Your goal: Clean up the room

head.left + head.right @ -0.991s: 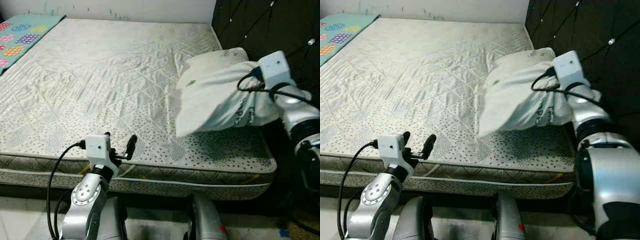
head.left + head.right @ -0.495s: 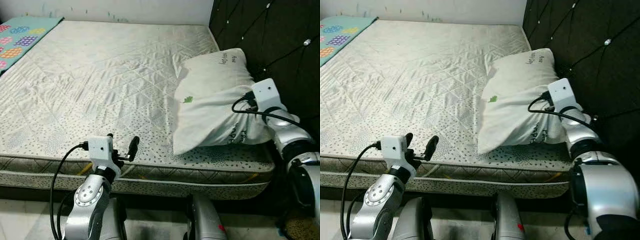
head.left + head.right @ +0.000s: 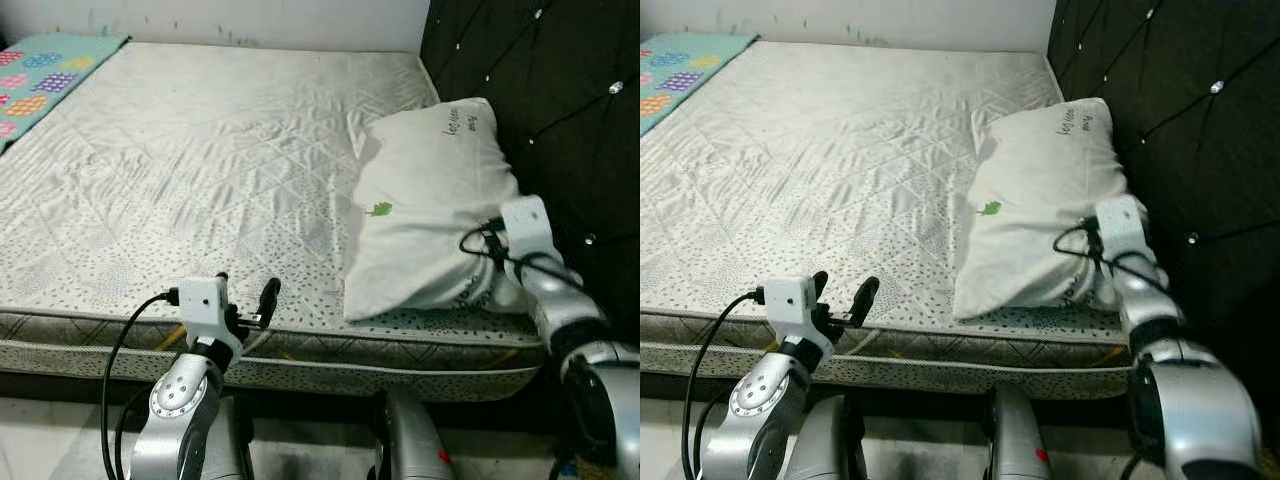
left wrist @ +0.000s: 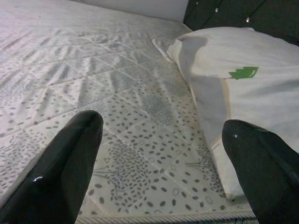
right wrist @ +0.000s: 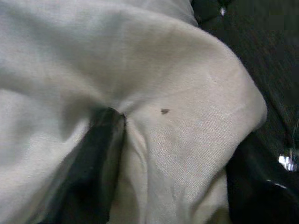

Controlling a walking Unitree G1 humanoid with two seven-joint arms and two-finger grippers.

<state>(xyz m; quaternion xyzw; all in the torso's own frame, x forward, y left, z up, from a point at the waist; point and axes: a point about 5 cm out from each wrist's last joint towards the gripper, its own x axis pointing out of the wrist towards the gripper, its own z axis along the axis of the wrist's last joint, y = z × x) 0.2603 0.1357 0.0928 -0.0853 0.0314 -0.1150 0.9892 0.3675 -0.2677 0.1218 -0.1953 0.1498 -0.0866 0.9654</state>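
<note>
A white pillow [image 3: 430, 200] with a small green mark lies on the bare quilted mattress [image 3: 200, 150], against the dark headboard at the bed's right end. My right gripper [image 3: 482, 265] is pressed into the pillow's near right corner. In the right wrist view its black fingers [image 5: 96, 158] pinch bunched pillow cloth [image 5: 177, 93]. My left gripper [image 3: 243, 290] hovers open over the mattress's front edge, well left of the pillow [image 4: 252, 84], with nothing between its fingers [image 4: 70, 158].
A dark tufted headboard [image 3: 540, 90] runs along the right side. A teal patterned blanket [image 3: 50, 70] lies at the far left corner of the bed. Pale floor [image 3: 40, 430] shows below the bed's front edge.
The pillow has come down from a lifted hold to lie flat on the mattress by the headboard, and my right arm has lowered with it. The left arm has barely moved.
</note>
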